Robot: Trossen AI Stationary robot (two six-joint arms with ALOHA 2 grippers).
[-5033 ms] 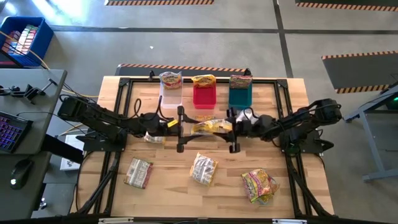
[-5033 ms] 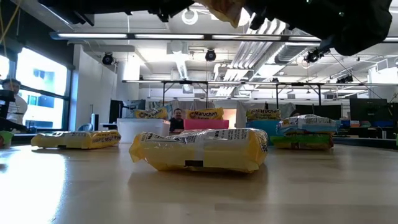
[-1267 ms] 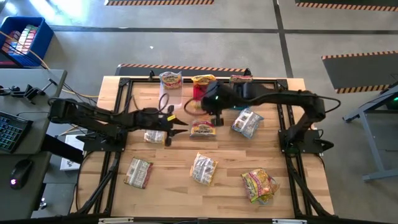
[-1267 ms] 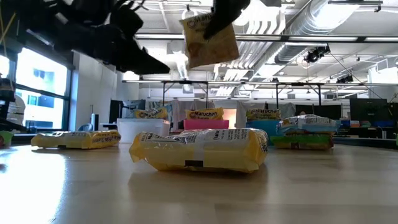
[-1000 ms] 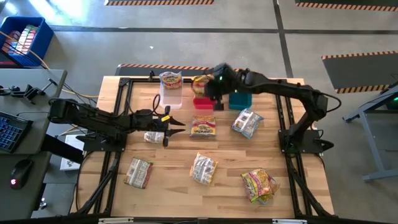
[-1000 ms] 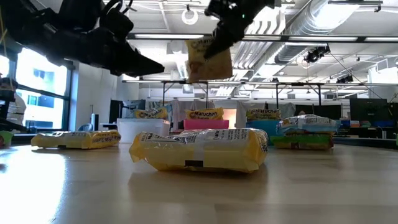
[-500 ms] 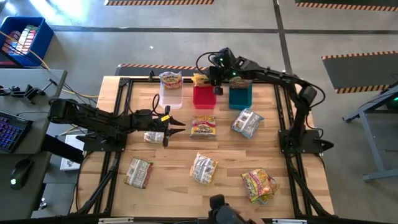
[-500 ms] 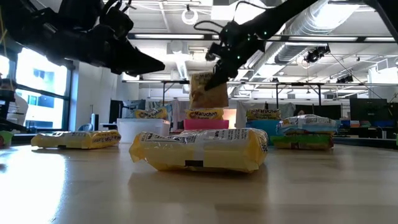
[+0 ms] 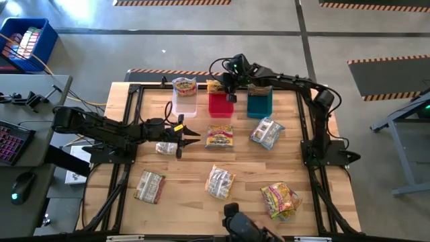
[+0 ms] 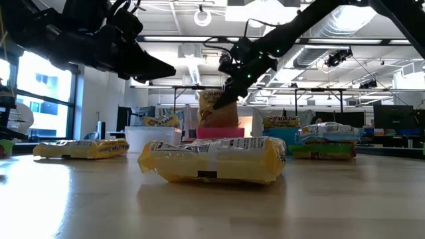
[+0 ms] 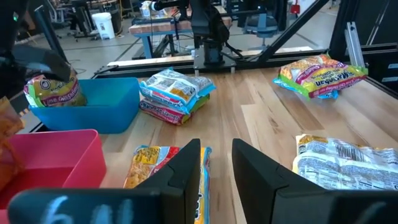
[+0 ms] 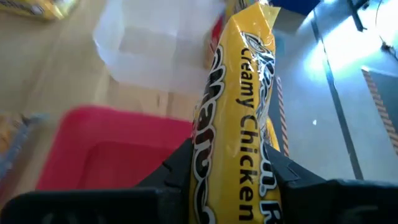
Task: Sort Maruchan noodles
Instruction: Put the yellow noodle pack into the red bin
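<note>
My right gripper (image 9: 227, 87) is at the table's far edge over the red bin (image 9: 220, 106), shut on a yellow Maruchan packet (image 10: 218, 109) that reads "Creamy Chicken" (image 12: 239, 106). My left gripper (image 9: 193, 138) hovers mostly shut above the table with nothing between its fingers (image 11: 186, 165). It is just left of a yellow-red packet (image 9: 220, 136) lying flat. The clear bin (image 9: 185, 102) and teal bin (image 9: 259, 104) each hold an upright packet. Several more packets lie flat on the wood. My right gripper pinches the yellow packet around its middle between its two fingers (image 12: 178, 165), which slant down from above. The packet is upright between them. Its lower end (image 10: 218, 123) reaches the red bin's rim; whether it rests inside I cannot tell.
A silvery packet (image 9: 266, 131) lies right of centre, another small one (image 9: 166, 148) under my left arm. More lie near the front (image 9: 150, 186), (image 9: 220, 181), (image 9: 281, 199). A dark shape (image 9: 238, 225) pokes in at the near edge. A black frame (image 9: 134, 91) borders the table.
My right gripper has carried the yellow packet toward the far edge and down, from above the middle of the table to over the red bin. The packet now hangs upright with its lower end at the bin's rim.
</note>
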